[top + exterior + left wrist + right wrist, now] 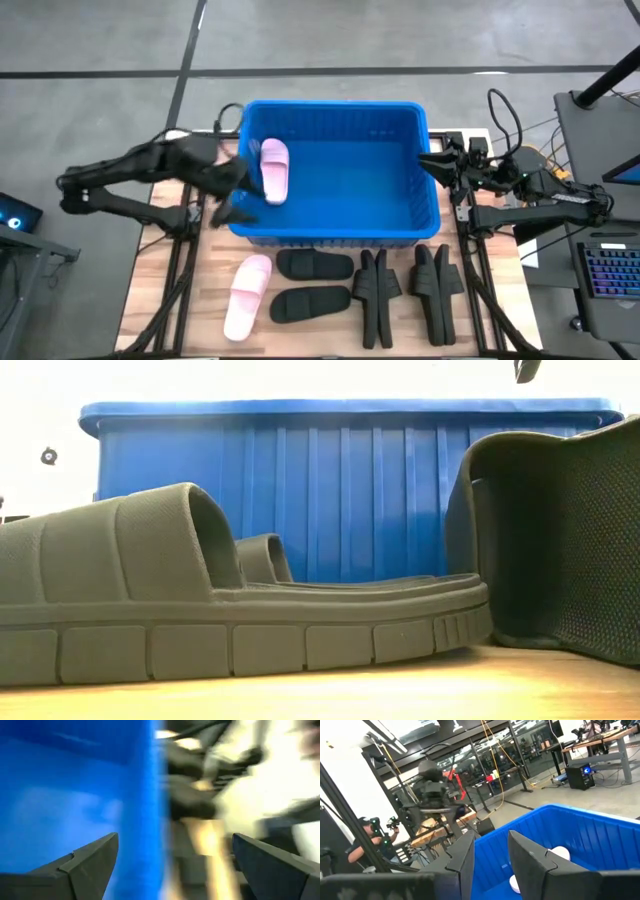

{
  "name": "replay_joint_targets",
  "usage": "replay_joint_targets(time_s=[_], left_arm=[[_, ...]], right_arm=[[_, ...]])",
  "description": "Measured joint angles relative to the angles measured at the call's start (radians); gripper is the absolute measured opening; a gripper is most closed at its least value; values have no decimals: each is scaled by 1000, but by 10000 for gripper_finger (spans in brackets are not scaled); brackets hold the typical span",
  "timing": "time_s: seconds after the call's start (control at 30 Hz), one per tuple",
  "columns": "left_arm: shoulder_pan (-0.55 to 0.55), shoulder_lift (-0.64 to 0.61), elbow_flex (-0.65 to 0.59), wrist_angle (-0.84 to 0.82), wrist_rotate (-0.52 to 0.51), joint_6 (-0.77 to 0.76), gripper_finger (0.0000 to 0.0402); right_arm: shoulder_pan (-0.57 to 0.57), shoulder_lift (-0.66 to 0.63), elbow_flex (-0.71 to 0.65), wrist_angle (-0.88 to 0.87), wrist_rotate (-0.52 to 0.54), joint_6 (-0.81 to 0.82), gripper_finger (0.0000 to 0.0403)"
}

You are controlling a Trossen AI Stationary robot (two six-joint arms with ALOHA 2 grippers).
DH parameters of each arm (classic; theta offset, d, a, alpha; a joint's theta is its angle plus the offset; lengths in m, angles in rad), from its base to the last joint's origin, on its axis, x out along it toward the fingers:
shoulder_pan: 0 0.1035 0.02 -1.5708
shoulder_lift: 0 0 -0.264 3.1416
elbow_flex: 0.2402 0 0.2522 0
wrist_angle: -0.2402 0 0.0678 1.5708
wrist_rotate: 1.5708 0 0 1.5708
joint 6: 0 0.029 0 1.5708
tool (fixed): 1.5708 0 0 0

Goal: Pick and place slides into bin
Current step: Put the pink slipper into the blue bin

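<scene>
High view: one pink slide (274, 170) lies inside the bin (335, 237) at its left wall. The left gripper (228, 190) sits at that wall's rim, empty; release judged complete. The second pink slide (247, 295) and the black slides (315, 265) remain on the bench (210, 275) in front of the bin. Right gripper (436, 163) waits at the right rim.

Low view: black slides before the bin wall; a gripper fingertip shows at the top edge.

Left wrist view: fingers (85, 862) spread wide, holding nothing, straddling the rim. Next move likely calls for reaching the bench-side pink slide.

Right wrist view: fingers (527, 857) narrow, empty
</scene>
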Motion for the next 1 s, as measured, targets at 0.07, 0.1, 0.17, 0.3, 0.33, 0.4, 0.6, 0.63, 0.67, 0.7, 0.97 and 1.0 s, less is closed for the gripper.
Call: replay_joint_targets(time_s=[0.07, 0.1, 0.17, 0.3, 0.33, 0.4, 0.6, 0.63, 0.67, 0.7, 0.97, 1.0], left_arm=[[-99, -43, -16, -48, -40, -94, 373], [-153, -59, -22, -81, -76, -134, 373], [-266, -70, -31, -145, -167, -228, 373], [-480, -47, -48, -155, -283, -388, 370], [-524, -29, -50, -144, -298, -405, 367], [-608, 23, -51, -139, -326, -409, 360], [-732, 210, -79, -160, -354, -404, 340], [-744, 242, -85, -180, -349, -405, 338], [-754, 274, -89, -202, -344, -407, 337], [-762, 308, -93, -223, -338, -408, 336], [-802, 507, -96, -261, -416, -405, 335], [-806, 524, -96, -261, -444, -400, 335]], right_arm=[[0, 0, 0, 0, 0, 0, 111], [0, 0, 0, 0, 0, 0, 111], [0, 0, 0, 0, 0, 0, 111], [0, 0, 0, 0, 0, 0, 111], [0, 0, 0, 0, 0, 0, 111], [0, 0, 0, -1, 0, 0, 111], [0, 0, 0, -6, 0, 0, 111], [0, 0, 0, -6, 0, 0, 111], [0, 0, 0, -6, 0, 0, 111], [0, 0, 0, -6, 0, 0, 111], [0, 0, 0, -6, 0, 0, 111], [0, 0, 0, -6, 0, 0, 111]])
